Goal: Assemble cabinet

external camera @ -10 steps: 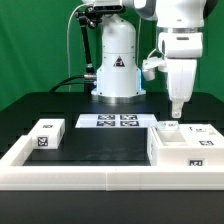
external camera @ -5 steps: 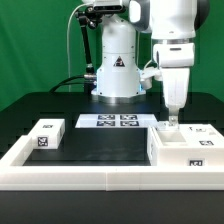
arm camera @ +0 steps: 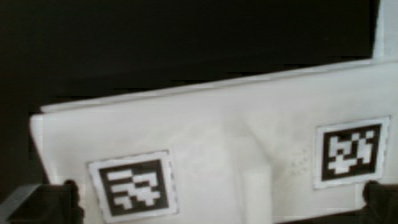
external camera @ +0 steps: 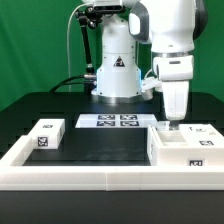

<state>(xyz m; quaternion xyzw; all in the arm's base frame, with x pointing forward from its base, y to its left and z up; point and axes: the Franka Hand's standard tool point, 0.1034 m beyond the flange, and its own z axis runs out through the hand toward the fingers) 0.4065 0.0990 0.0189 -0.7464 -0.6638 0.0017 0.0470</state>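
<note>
**Exterior view.** A black desk (external camera: 100, 145) stands before a green curtain (external camera: 30, 50). The white robot base (external camera: 116, 65) rises at the back, in the middle. The marker board (external camera: 108, 121) lies flat just in front of the base. A low white border rail (external camera: 90, 172) runs along the near edge of the desk and turns back at the exterior view's left.

The hand (external camera: 172, 120) hangs pointing down at the exterior view's right, its tips just over the back part of the cabinet shell (external camera: 178, 152). The tips are right at a small tagged block (external camera: 170, 128) that sits there. From here one cannot tell how wide the hand stands, or whether it touches the block.

The cabinet shell is a white boxy piece set against the rail at the exterior view's right. A second tagged block (external camera: 202, 131) lies on its far right side. One more drawer block (external camera: 45, 135) rests well apart on the desk at the exterior view's left, with black-and-white tags on its top and front.

**Wrist view.** A white cabinet surface (arm camera: 231, 130) fills the lower part, tilted and blurred, against black behind it. It carries two square tags, one (arm camera: 134, 186) and another (arm camera: 352, 152). A faint crease shows between them. Two dark fingers show, one at each lower corner, beside the white surface. The hand is wide open here.
</note>
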